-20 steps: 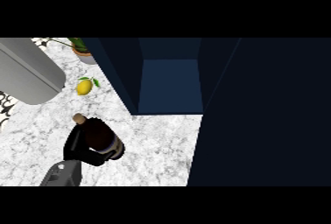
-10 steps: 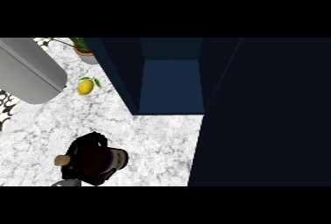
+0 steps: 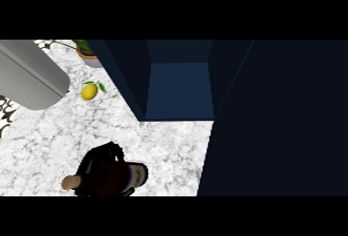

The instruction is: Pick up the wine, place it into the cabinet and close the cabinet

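The wine bottle [image 3: 130, 177] is dark with a tan cap [image 3: 71, 183]. It lies tilted at the lower left of the marble counter [image 3: 48, 138], cap pointing left. My left hand [image 3: 102, 159] is curled around it from behind and leaves most of the body in view. The dark blue cabinet [image 3: 180, 90] stands open up and to the right of the bottle, with its inside bare. Its open door [image 3: 279, 120] fills the right side of the view. My right hand does not show.
A lemon [image 3: 89, 91] lies on the counter left of the cabinet. A large grey cylinder [image 3: 31, 76] lies at the far left, and a potted plant [image 3: 87, 48] stands at the back. Marble shows between the bottle and the cabinet front.
My left hand has drawn the bottle down toward the lower edge and slightly right. The forearm has slipped out of view. The cap now points left.
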You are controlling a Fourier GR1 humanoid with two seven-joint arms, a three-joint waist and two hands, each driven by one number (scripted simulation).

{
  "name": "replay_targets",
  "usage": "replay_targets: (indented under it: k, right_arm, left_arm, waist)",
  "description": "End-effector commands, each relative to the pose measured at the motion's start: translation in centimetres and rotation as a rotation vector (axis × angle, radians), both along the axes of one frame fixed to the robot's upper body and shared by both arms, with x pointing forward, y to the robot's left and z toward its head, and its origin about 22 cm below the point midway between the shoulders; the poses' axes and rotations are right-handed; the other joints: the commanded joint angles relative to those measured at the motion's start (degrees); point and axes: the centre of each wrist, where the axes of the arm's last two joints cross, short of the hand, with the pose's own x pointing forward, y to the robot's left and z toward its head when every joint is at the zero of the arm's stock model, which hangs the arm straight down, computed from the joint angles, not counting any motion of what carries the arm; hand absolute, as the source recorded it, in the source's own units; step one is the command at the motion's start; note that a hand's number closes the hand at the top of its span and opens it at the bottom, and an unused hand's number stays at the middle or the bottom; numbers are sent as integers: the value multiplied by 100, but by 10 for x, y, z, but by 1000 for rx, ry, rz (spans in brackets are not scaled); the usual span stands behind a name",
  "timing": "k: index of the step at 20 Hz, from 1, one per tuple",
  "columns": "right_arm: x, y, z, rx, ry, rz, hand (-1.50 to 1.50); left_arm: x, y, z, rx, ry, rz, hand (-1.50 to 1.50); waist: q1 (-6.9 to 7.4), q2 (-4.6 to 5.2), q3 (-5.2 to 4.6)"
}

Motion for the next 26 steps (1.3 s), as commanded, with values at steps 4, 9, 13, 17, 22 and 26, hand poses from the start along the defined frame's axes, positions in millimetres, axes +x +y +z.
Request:
replay_targets:
  k: [4,9,13,17,22,26]
  right_arm:
    - [-38,-13,26,67,-58,27,-150]
    - [-38,-15,23,62,-68,16,-150]
    - [-42,-21,25,42,-54,23,-150]
    - [-45,-25,29,55,-50,25,-150]
    - [-42,-22,19,47,-47,1,-150]
    - [-51,-28,24,47,-49,18,-150]
  left_arm:
    - [-9,-39,41,-20,-6,-34,150]
    - [5,-68,50,15,-44,-12,150]
    - [24,-64,68,65,-65,62,150]
    - [31,-72,74,83,-64,95,150]
    - [56,-83,74,153,-76,139,150]
    - [63,-89,82,182,-75,122,150]
  waist:
    - [-6,-3,-3]
    - [-40,18,-4]
    - [-52,20,-3]
    - [-63,20,-3]
    - [-103,27,-5]
    - [-134,13,2]
